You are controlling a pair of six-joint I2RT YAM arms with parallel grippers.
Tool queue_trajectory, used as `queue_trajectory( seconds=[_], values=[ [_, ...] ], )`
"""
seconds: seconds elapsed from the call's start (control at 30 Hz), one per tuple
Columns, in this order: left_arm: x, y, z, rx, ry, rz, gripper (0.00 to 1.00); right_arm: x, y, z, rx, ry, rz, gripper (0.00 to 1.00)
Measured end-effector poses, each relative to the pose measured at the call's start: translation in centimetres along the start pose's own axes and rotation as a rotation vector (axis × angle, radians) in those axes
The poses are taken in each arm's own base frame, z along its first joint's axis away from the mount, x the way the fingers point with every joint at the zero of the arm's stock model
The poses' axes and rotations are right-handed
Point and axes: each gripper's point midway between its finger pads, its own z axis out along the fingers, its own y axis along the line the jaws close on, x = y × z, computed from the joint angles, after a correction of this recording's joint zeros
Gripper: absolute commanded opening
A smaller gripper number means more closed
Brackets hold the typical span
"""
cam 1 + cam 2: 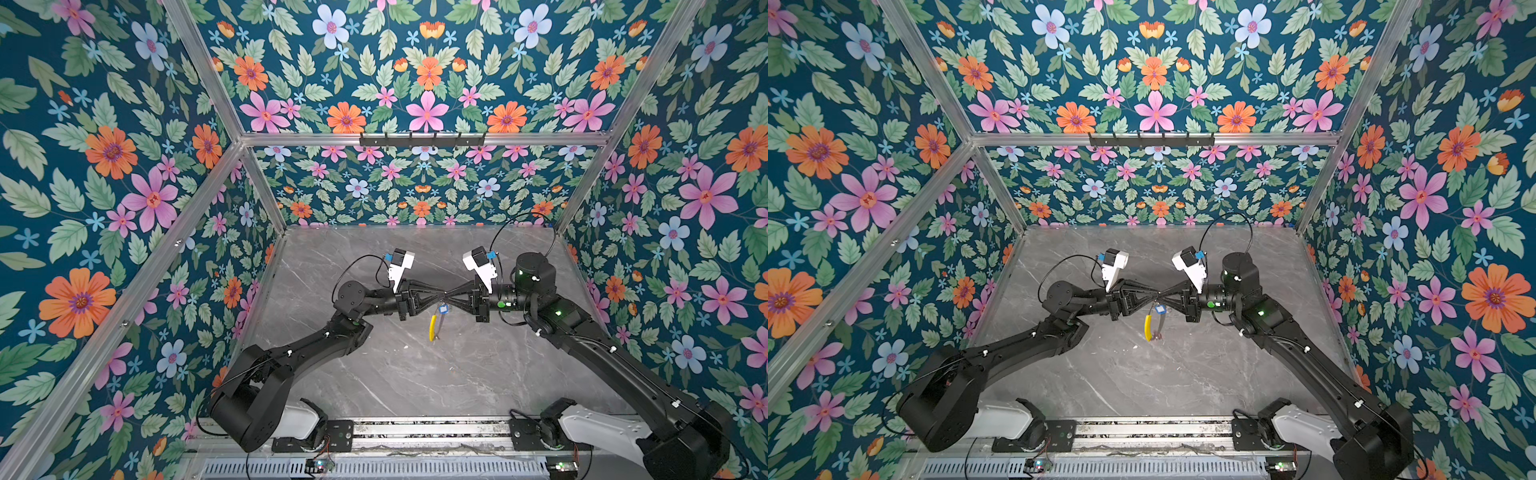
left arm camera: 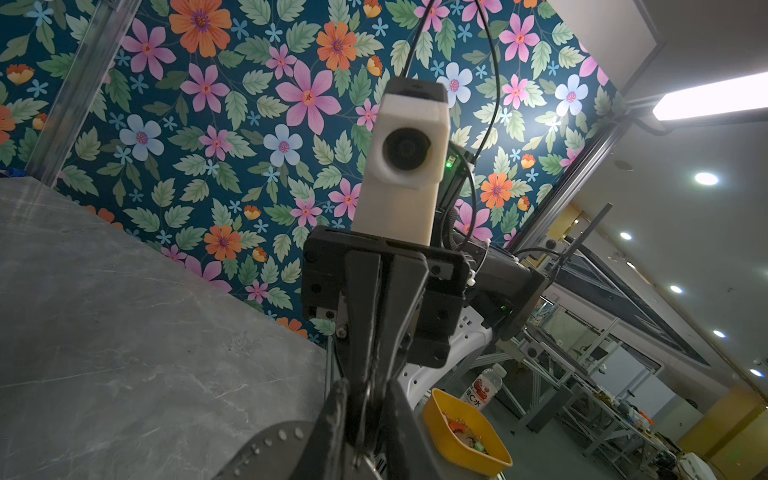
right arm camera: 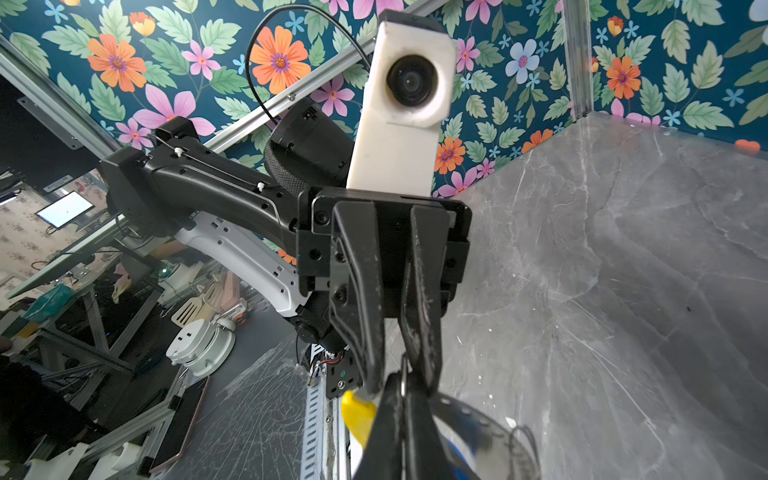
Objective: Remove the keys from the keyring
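**One keyring (image 1: 433, 328), held aloft at mid-cell**

- Front edge: one metal mounting rail (image 1: 432, 432) carrying two arm bases.
- Surface: one grey marble-patterned table (image 1: 395, 382).
- Arms: two, both black. The left arm (image 1: 291, 357) and right arm (image 1: 602, 345) reach inward and meet tip to tip above the table's middle.
- Wrist cameras: two white housings, one per arm (image 1: 401, 264) (image 1: 480, 264).
- Left gripper (image 1: 441, 296): the jaws are drawn nearly together. The right wrist view shows a narrow gap between its fingers (image 3: 365, 332). Whether they pinch anything cannot be told.
- Right gripper (image 1: 452, 296): the jaws are clenched on the thin wire of the keyring, which shows at its tips in the right wrist view.
- Keyring: one wire hoop hanging just below the meeting point, clear of the table. It has one yellow sleeve (image 1: 1147, 327) on its arc.
- Keys: one key with a blue tag (image 1: 443, 308) hangs on the hoop beside the sleeve. Any others are too small to count.
- Rear: one black hook rail (image 1: 422, 140) on the crossbar, against floral walls (image 1: 428, 62).
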Motion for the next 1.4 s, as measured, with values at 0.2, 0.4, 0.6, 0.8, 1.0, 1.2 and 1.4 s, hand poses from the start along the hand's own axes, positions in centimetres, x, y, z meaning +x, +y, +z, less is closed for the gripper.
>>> queue_trajectory(
  seconds=[0.2,0.4,0.6,0.8,1.0,1.2,1.4],
  values=[
    [-0.1,-0.3,-0.1,-0.015,0.003,0.026,0.04,0.0,0.2,0.0,-0.008,-0.001,0.004,0.0],
    [-0.1,-0.4,0.0,-0.027,0.001,0.037,0.0,0.0,0.4,0.1,-0.009,-0.002,-0.002,0.0],
    [-0.5,-0.6,0.0,-0.04,-0.015,0.042,0.0,-0.2,0.5,0.0,-0.001,-0.02,-0.011,0.1],
    [-0.6,-0.9,0.2,-0.038,-0.024,0.052,0.0,-0.3,1.0,-0.4,-0.006,-0.043,-0.036,0.0],
    [-0.9,-1.3,0.3,-0.007,-0.038,0.021,0.26,-0.5,1.3,-0.6,-0.007,-0.058,-0.05,0.0],
    [-1.8,-3.0,0.1,0.015,-0.058,0.043,0.24,-0.5,1.6,-0.7,-0.009,-0.06,-0.06,0.0],
    [-1.5,-2.7,-0.1,-0.027,-0.041,0.062,0.24,-0.5,1.5,-0.7,-0.004,-0.061,-0.058,0.0]
  ],
)
